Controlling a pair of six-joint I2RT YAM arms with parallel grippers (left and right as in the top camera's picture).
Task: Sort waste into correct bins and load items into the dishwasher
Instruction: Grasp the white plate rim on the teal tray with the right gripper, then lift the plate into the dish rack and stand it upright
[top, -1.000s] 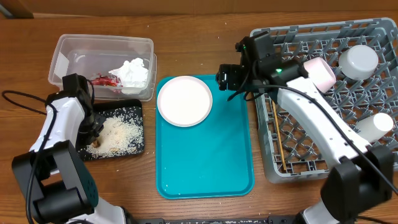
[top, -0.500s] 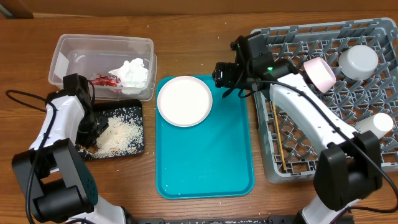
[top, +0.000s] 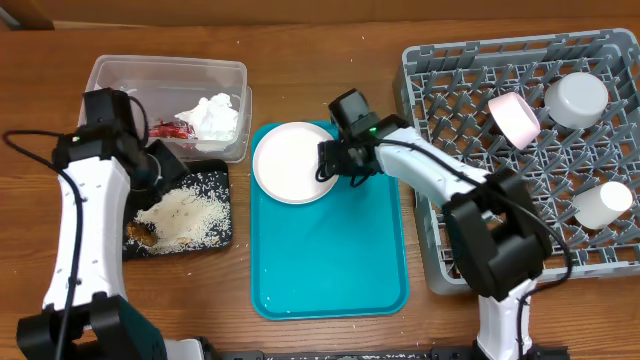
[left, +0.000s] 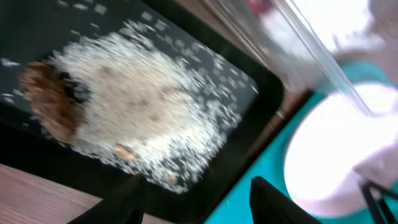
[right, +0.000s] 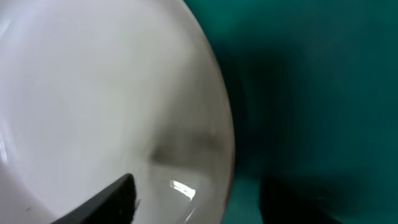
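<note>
Rice (top: 185, 215) on black tray (top: 230, 200), tissue (top: 212, 115) in clear tub (top: 120, 95)

White plate (top: 296, 162), teal tray (top: 330, 262), grey lattice rack (top: 470, 70), seemingly brown scrap (left: 53, 102)

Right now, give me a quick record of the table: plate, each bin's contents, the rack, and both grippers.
plate: on the teal tray, far left part
clear tub: red wrapper, white tissue
black tray: rice, brown scrap
rack: pinkish bowl, pale grey bowl, white cup
left gripper: open, above the black tray
right gripper: open, straddling the plate's right rim
</note>
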